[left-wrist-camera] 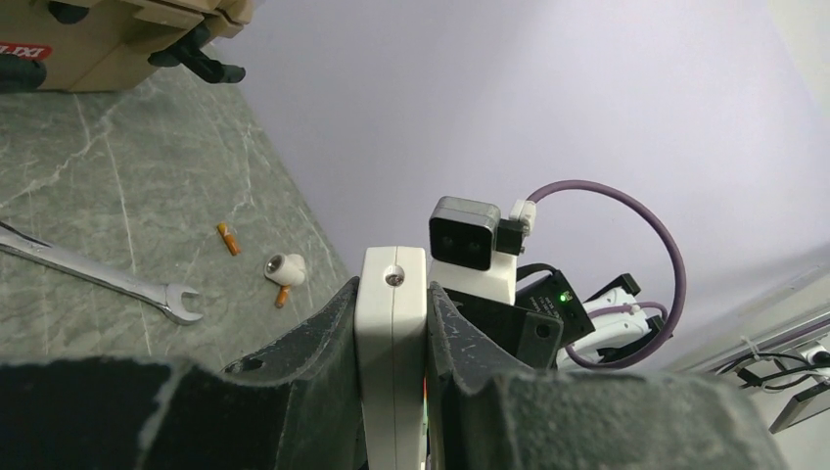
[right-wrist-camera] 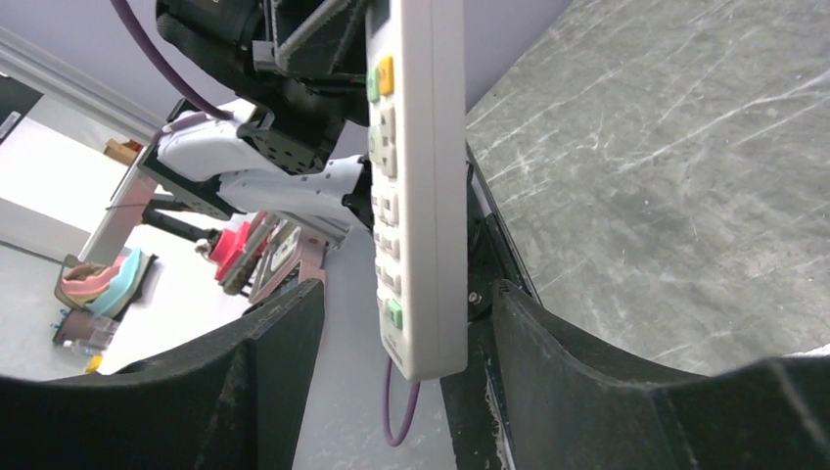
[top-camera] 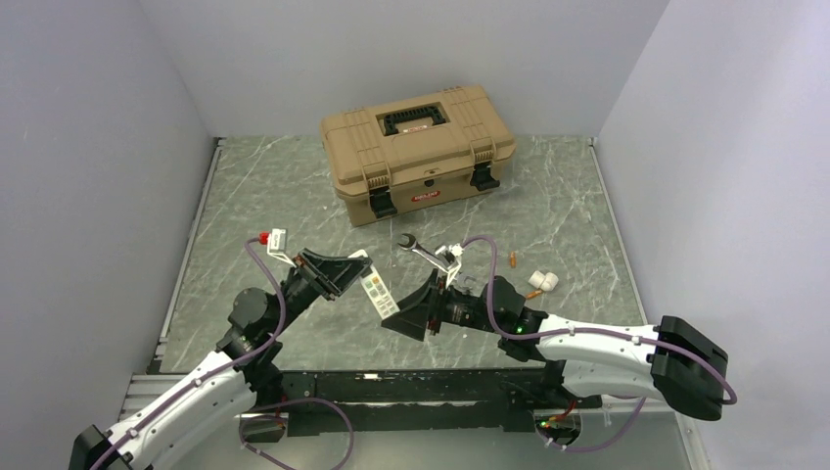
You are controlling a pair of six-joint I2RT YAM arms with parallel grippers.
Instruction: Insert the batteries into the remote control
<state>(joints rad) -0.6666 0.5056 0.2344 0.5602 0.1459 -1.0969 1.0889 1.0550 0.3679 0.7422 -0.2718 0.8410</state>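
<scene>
Above the near middle of the table [top-camera: 245, 196], the left arm bends up from its base and angles inward. The left gripper [top-camera: 354, 268] pinches the remote control [top-camera: 380, 294] by one end and holds it clear of the surface, its button face toward the top camera. Opposite, the right arm is raised, stretched leftward along the near edge. The right gripper [right-wrist-camera: 403, 294] is spread, one finger on each side of the remote's free end with a gap on both sides. Two small orange batteries [top-camera: 513, 258] lie right of the steel wrench [top-camera: 426, 252].
</scene>
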